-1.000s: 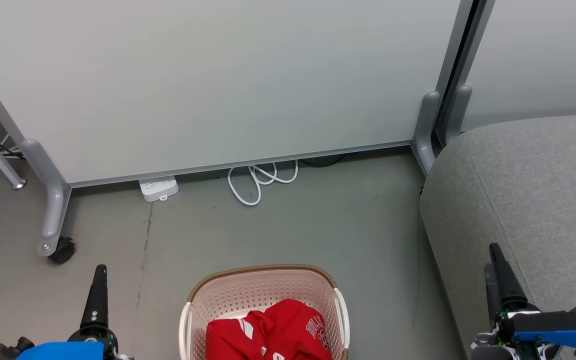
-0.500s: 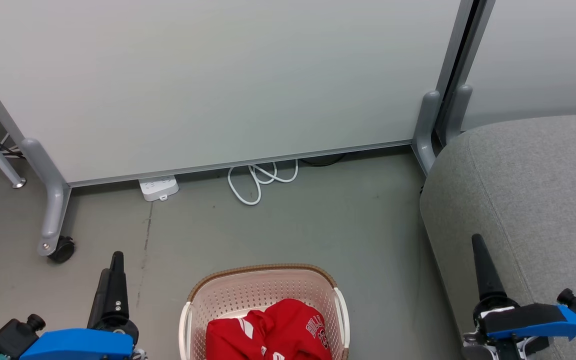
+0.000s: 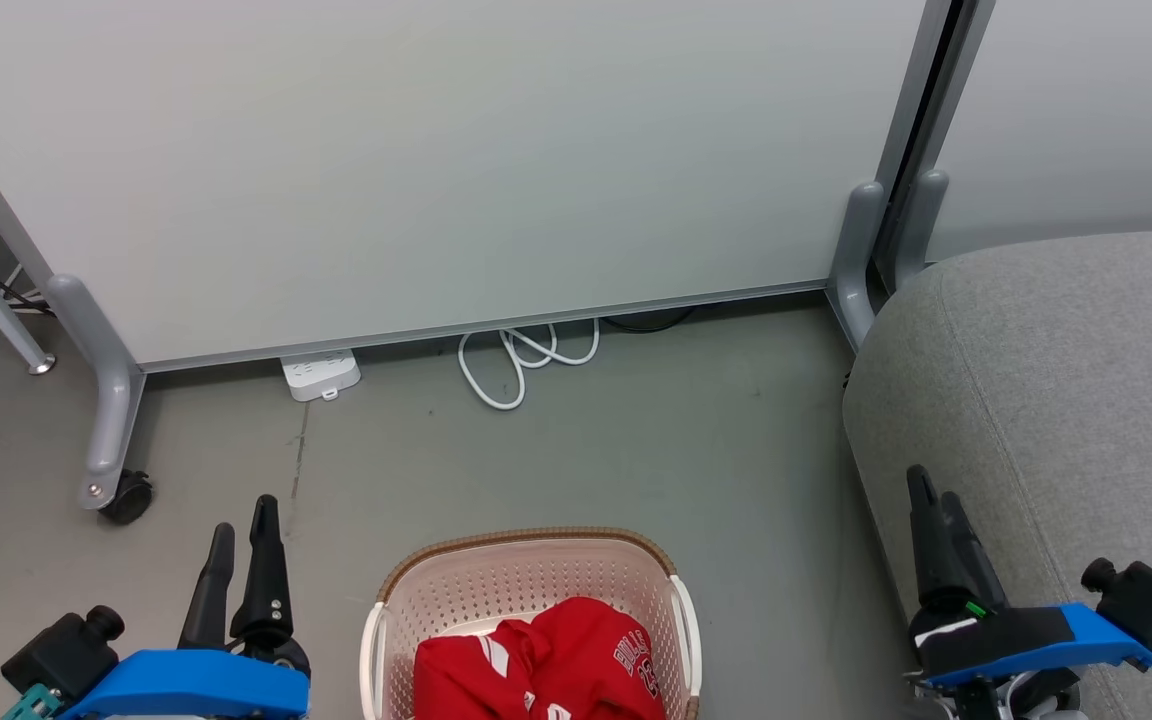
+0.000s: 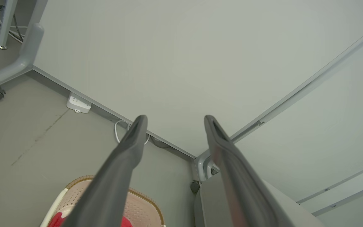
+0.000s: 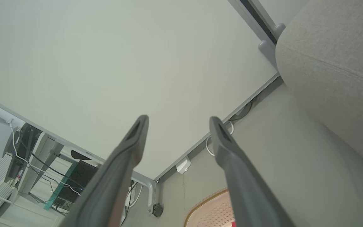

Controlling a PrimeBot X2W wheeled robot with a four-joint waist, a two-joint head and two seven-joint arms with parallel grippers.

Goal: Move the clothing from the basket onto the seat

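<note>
The red clothing (image 3: pixel 546 665) lies bunched in the basket (image 3: pixel 526 541) on the floor, low between the arms. The left end effector (image 3: pixel 244 518) hangs just left of the rim, fingers spread and empty. The right end effector (image 3: pixel 934 488), also spread, is farther off by the rounded edge of the seat (image 3: pixel 1066 400). I'd judge the left nearer. Bare floor (image 3: pixel 636 450) stretches beyond to the wall panel (image 3: pixel 456 160).
</note>
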